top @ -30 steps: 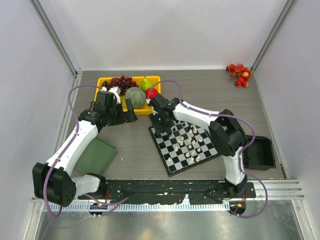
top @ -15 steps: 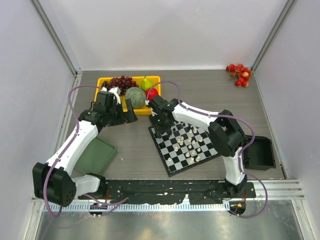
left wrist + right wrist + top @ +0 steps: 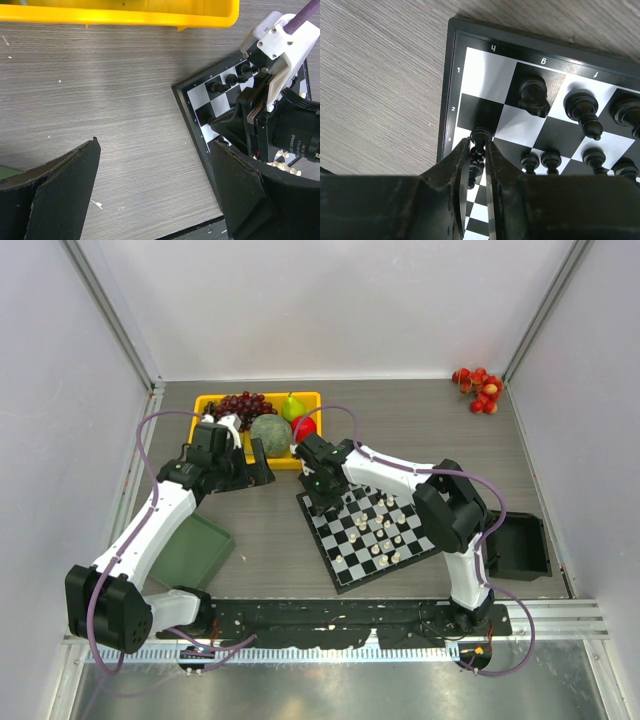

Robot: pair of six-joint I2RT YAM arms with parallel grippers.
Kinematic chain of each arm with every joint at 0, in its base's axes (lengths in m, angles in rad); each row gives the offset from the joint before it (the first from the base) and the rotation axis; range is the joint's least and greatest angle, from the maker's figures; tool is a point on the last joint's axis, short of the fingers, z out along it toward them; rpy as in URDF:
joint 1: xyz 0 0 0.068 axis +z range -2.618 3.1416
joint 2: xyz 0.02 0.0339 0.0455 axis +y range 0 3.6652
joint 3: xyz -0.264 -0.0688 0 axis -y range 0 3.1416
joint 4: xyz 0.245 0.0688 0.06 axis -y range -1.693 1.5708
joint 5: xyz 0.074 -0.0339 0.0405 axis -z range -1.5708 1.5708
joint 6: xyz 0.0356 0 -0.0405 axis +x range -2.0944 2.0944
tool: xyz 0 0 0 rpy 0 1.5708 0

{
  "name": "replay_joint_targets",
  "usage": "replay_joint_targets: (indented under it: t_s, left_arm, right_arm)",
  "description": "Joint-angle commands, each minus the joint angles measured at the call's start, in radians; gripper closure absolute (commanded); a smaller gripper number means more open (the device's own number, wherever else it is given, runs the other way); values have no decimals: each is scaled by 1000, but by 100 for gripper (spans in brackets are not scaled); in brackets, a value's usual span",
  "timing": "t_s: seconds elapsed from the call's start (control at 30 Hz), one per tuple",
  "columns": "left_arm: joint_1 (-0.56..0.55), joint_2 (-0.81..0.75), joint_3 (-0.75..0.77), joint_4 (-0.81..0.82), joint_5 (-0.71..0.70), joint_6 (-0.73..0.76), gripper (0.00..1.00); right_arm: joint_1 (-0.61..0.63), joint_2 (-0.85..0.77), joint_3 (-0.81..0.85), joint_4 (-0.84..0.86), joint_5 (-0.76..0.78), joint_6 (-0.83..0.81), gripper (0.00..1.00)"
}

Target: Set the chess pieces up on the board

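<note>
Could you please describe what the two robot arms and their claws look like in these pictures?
Both the left arm and the right arm have white link shells with black joints, and a purple cable loops along each. The left claw has broad matte black fingers; the right claw has broad black ones too.

The board (image 3: pixel 372 528) is a small black-and-white checkered square with a thin black border, lying flat on the grey wood-grain table, turned at an angle. Tiny cream-white chess pieces (image 3: pixel 385 530) stand scattered over its middle squares. Black pieces (image 3: pixel 580 107) stand upright in the corner rows marked 1 to 3, among them a knight (image 3: pixel 534 95). One small black piece (image 3: pixel 478 151) sits at the board's edge, pinched between two dark fingers
</note>
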Motion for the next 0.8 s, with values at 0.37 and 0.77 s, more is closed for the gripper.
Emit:
replay_joint_targets:
  t_s: [0.37,0.77]
  left_arm:
    - [-4,-3,19,18,3,-3,1]
    - [-4,-11,20,9,-6,0,1]
  right_arm:
    - [6,-16,103,31,33,6,84]
    - [1,88,173,39,67,14,83]
